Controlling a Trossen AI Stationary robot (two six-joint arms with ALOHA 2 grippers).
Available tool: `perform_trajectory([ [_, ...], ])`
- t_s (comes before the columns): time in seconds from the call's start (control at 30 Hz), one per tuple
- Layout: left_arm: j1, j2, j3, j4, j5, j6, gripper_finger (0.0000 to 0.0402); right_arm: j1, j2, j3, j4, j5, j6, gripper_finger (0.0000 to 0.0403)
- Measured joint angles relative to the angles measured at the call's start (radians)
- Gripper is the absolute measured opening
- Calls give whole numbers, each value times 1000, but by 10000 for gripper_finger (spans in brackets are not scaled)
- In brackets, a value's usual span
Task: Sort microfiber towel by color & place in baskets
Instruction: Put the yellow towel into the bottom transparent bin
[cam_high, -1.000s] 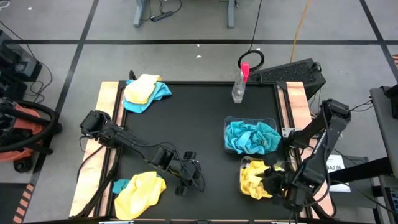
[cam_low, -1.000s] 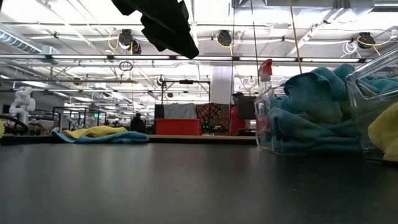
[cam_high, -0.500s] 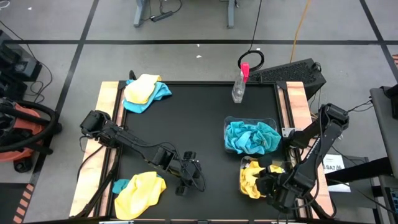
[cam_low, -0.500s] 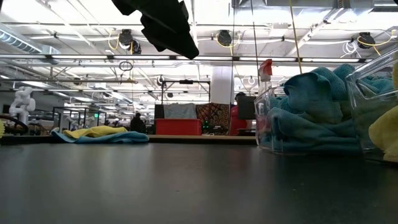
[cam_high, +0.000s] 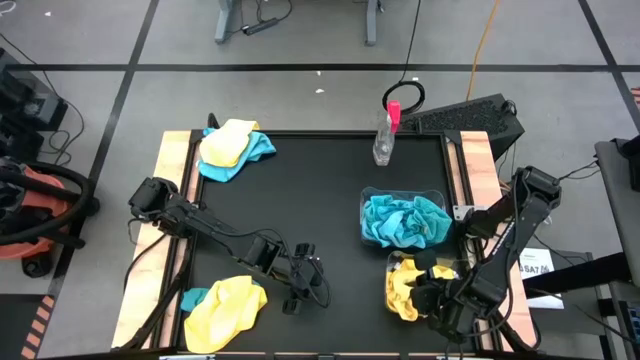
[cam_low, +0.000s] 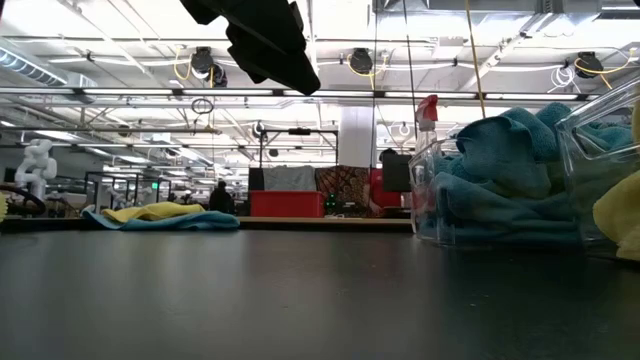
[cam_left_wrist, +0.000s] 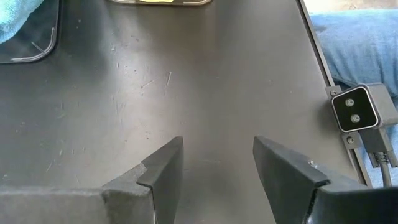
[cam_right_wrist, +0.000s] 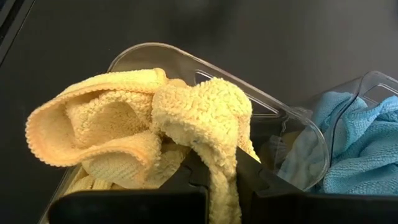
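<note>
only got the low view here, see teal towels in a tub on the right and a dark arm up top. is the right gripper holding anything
Observer: Yes, the right gripper is shut on a yellow towel over the near basket.
Operator: left one busy?
Observer: No, the left gripper is open over bare table.
Operator: any towels left out?
Observer: Two yellow-and-teal piles on the table's left side.
</note>
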Motion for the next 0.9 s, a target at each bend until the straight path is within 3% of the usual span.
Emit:
perform_trajectory([
  [0.6,-1,0,0,-1,0,0,199,-52,0,-149,191,-48,-28,11],
  [0.9,-2,0,0,-10,0,-1,199,-95,0,-218,195,-90,25,23],
])
